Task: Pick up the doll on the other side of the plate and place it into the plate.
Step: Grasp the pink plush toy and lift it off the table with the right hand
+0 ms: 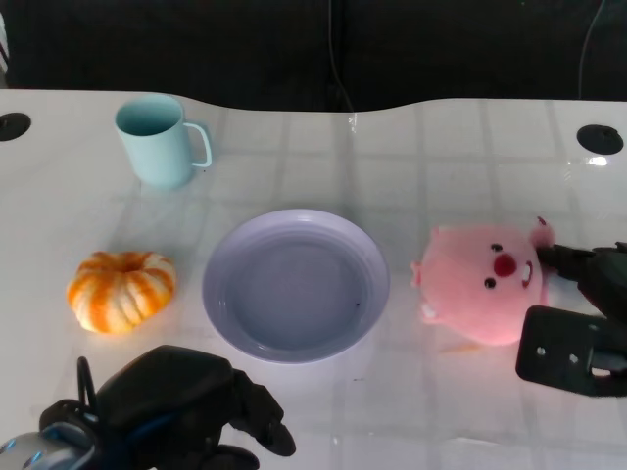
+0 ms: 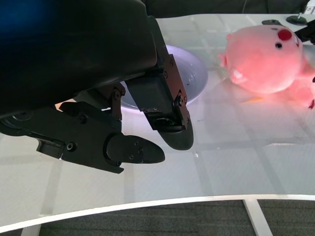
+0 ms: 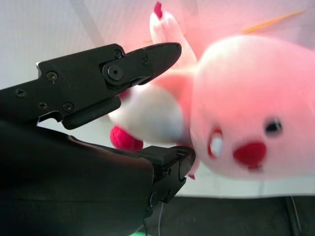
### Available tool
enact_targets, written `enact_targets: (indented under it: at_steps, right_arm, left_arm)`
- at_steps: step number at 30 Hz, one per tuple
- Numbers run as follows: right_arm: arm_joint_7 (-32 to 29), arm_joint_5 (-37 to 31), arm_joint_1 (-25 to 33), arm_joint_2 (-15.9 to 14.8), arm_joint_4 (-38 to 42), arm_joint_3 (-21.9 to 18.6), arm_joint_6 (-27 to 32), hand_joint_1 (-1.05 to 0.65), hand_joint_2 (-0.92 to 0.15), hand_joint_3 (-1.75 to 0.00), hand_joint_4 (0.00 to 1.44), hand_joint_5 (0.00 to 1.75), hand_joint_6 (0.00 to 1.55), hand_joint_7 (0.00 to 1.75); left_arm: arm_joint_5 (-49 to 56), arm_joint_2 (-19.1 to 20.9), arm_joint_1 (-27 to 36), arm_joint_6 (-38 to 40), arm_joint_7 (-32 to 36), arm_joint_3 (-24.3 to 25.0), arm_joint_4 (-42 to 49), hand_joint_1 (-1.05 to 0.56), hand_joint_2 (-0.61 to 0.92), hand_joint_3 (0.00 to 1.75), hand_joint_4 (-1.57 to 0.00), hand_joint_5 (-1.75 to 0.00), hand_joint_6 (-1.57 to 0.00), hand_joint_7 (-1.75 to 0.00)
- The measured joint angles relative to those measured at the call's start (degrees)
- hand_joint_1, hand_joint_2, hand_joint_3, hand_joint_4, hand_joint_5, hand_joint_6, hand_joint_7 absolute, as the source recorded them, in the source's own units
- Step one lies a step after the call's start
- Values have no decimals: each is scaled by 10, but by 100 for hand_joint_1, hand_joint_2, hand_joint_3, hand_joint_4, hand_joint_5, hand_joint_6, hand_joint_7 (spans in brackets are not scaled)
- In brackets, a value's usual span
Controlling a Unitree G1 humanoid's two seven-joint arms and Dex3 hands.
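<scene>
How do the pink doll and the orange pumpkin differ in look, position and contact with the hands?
The doll is pink with a red nose and lies to the right of the plate; the pumpkin is orange with pale ribs and sits to the plate's left. The right hand has fingers around the doll's body; the left hand hangs near the pumpkin without touching it. Both rest on the white table, outside the plate.

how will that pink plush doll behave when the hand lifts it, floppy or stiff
The round pink plush doll looks soft and stuffed, so it will probably squash under the right hand's fingers rather than stay stiff. It is likely light for its bulk. Its fuzzy fabric should resist slipping, though the rounded body might roll once set in the lavender plate.
</scene>
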Motion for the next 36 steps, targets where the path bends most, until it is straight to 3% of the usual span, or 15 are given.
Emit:
enact_targets:
  at_steps: [6, 12, 14, 18, 20, 21, 22, 23, 25, 26, 29, 30, 31, 33, 36]
  right_arm:
    - [-8, -2, -71, 4, 105, 44, -17, -69, -92, -4, 26, 13, 38, 2]
    - [-3, 0, -121, 8, 170, 69, -21, -64, -92, -6, 43, 9, 50, 3]
    - [-22, 3, -132, 15, 195, 71, -30, -54, -92, -4, 57, 8, 65, 4]
    - [-108, 27, -135, 35, 245, 61, -73, -25, -92, -6, 103, 21, 106, 14]
    - [-158, 34, -135, 41, 263, 59, -98, -20, -92, -8, 113, 27, 117, 16]
    - [-178, 35, -133, 43, 264, 59, -106, -21, -92, -7, 107, 57, 121, 15]
    - [-194, 35, -130, 45, 264, 60, -113, -21, -92, -6, 95, 102, 125, 15]
    - [-209, 35, -128, 47, 263, 60, -119, -21, -92, -7, 87, 131, 126, 19]
    - [-231, 36, -121, 50, 259, 61, -129, -20, -92, -8, 80, 160, 112, 54]
    - [-236, 38, -118, 51, 255, 61, -131, -20, -90, -14, 80, 169, 96, 92]
    - [-239, 47, -114, 52, 244, 60, -131, -21, -86, -26, 76, 174, 79, 137]
    - [-241, 49, -110, 52, 237, 60, -130, -21, -81, -34, 76, 172, 80, 135]
    - [-242, 51, -107, 52, 231, 59, -129, -21, -69, -60, 76, 174, 76, 146]
    - [-243, 54, -102, 52, 220, 57, -127, -19, -53, -91, 80, 174, 71, 164]
    - [-251, 57, -98, 51, 206, 49, -129, -20, -41, -119, 87, 175, 73, 173]
  left_arm:
    - [4, 3, 36, -1, 0, 5, -35, -23, 92, 25, -73, -135, -109, -1]
    - [-4, 5, 64, 3, -3, 15, -68, -24, 92, 27, -72, -135, -110, -2]
    - [-4, 5, 65, 7, -4, 17, -70, -23, 92, 26, -71, -140, -111, -2]
    - [-3, 4, 64, 17, -6, 17, -73, -25, 92, 28, -70, -141, -110, -2]
    - [-2, 4, 62, 21, -10, 17, -74, -25, 92, 29, -70, -140, -110, -2]
    - [-2, 4, 62, 23, -12, 17, -74, -25, 92, 28, -70, -140, -110, -2]
    - [-2, 4, 61, 24, -14, 17, -75, -24, 92, 28, -71, -140, -110, -2]
    - [-3, 5, 61, 24, -15, 18, -76, -24, 92, 28, -71, -141, -111, -2]
    - [-6, 5, 61, 24, -15, 19, -78, -24, 92, 27, -71, -140, -110, -2]
    - [-8, 5, 61, 24, -16, 20, -78, -24, 92, 28, -71, -139, -110, -2]
    - [-9, 8, 60, 26, -23, 21, -80, -25, 92, 28, -70, -137, -110, -2]
    - [-8, 9, 60, 29, -26, 21, -81, -25, 92, 28, -70, -137, -110, -2]
    - [-8, 9, 58, 30, -27, 21, -82, -24, 92, 28, -71, -137, -110, -2]
    - [-8, 9, 56, 29, -27, 22, -82, -24, 92, 28, -71, -136, -110, -2]
    - [-9, 9, 52, 21, -27, 21, -79, -24, 92, 26, -71, -140, -110, -2]
